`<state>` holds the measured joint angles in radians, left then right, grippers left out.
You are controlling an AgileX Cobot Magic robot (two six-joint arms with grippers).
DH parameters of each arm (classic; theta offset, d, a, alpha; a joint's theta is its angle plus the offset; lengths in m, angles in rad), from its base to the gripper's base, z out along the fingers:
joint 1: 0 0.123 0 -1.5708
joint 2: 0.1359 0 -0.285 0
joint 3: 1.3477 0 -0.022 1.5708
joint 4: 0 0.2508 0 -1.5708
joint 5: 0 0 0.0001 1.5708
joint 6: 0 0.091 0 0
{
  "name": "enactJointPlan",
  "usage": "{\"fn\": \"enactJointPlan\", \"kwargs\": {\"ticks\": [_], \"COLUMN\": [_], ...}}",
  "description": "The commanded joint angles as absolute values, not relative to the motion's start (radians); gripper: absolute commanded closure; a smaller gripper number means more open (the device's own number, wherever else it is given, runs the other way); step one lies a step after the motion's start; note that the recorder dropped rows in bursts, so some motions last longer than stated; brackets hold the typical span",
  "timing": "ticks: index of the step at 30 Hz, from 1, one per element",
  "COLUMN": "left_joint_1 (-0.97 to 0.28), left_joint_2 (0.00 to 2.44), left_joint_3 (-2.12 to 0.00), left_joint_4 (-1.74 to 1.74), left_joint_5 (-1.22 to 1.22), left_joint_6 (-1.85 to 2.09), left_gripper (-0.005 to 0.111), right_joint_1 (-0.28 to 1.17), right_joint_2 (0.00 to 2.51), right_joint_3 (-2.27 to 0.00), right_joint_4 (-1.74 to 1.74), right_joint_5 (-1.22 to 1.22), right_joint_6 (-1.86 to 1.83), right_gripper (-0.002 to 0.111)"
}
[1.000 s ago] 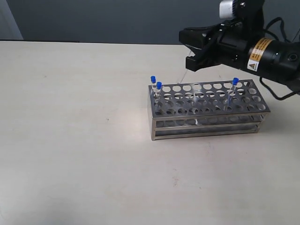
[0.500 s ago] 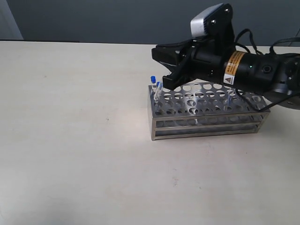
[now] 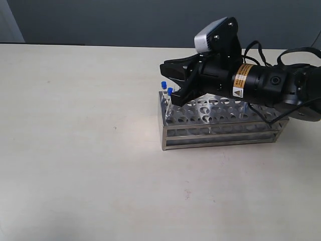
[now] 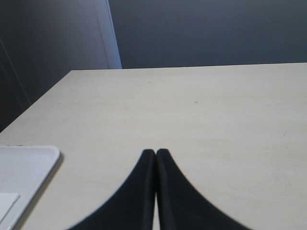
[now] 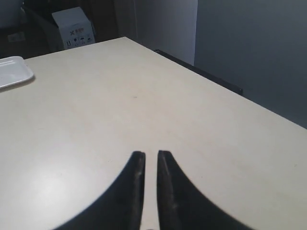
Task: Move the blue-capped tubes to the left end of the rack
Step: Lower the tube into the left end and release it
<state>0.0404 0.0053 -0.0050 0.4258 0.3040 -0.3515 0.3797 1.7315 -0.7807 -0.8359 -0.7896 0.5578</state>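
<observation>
So my right gripper (image 5: 151, 154) was stretched out low over the long shiny steel test-tube rack (image 3: 215, 131), which sat on the pale beige table (image 3: 75, 160), a bit right of the middle in the outside camera's picture. My black arm (image 3: 266, 85) lay across most of the rack's holed top plate, so a good chunk of the holes toward the right end was hidden from that camera. Two thin clear blue-capped tubes (image 3: 170, 92) stood upright in holes at the rack's left end, one just behind the other. My black fingers (image 3: 179, 68) were right beside them, one up behind the caps and one on the near side. Touching or not, I honestly couldn't tell. On my right wrist cam the two fingers were almost together with just a slim gap and bare tabletop past them, so I couldn't say whether they were pinching something or holding nothing. That cam also caught a flat white tray (image 5: 12, 69) on the table and a grey box (image 5: 72, 26) in the dark beyond the table's far end. My left gripper (image 4: 156, 152) was clenched, fingertips pressed flat together with nothing between them, hanging over bare table, and a rounded corner of a white tray showed in its cam too.
</observation>
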Motion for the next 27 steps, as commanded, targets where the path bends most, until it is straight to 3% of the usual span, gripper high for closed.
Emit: {"fn": "enactJointPlan", "kwargs": {"ticks": [1,27], "left_joint_1": [0.037,0.037], "left_joint_2": [0.000,0.000], "left_joint_3": [-0.003,-0.003], "left_joint_4": [0.431,0.431], "left_joint_5": [0.295,0.295], "left_joint_6": [-0.356,-0.356], "left_gripper": [0.106,0.106], "right_joint_1": [0.380,0.380], "right_joint_2": [1.750,1.760], "right_joint_3": [-0.786,-0.786], "right_joint_4": [-0.836,-0.788], "right_joint_5": [-0.781,-0.765], "right_joint_6": [0.508,0.445], "right_gripper": [0.107,0.107]}}
